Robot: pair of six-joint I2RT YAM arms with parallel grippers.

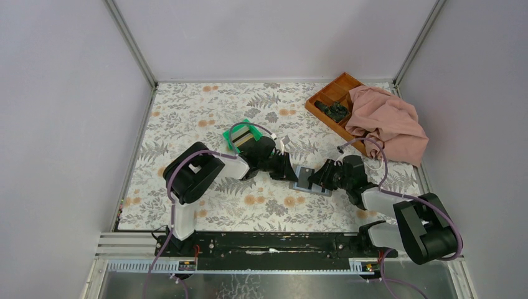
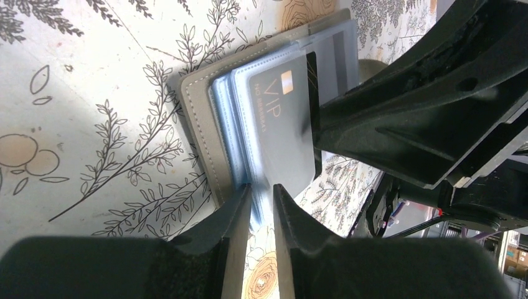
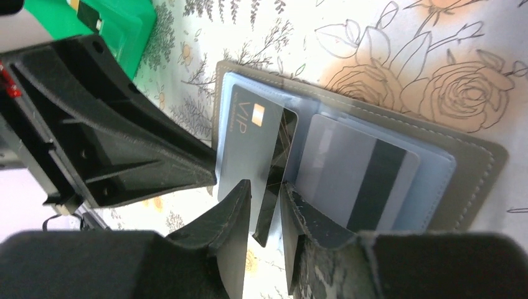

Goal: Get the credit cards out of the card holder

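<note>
The card holder (image 1: 305,181) lies open on the floral table between both grippers, its grey cover (image 3: 473,162) spread and its blue plastic sleeves showing. A dark grey VIP credit card (image 3: 246,143) lies in one sleeve, and a pale card with a black stripe (image 3: 361,180) in another. The VIP card's bare black edge sticks out of its sleeve. My right gripper (image 3: 266,190) is open with this black edge between its fingers, gaps beside it. My left gripper (image 2: 263,190) is part open at the edge of the holder's sleeves (image 2: 240,124).
A green bin (image 1: 240,138) with a card in it sits just behind the left arm; it also shows at the top left of the right wrist view (image 3: 118,25). An orange-brown tray (image 1: 333,99) and a pink cloth (image 1: 386,124) fill the far right corner.
</note>
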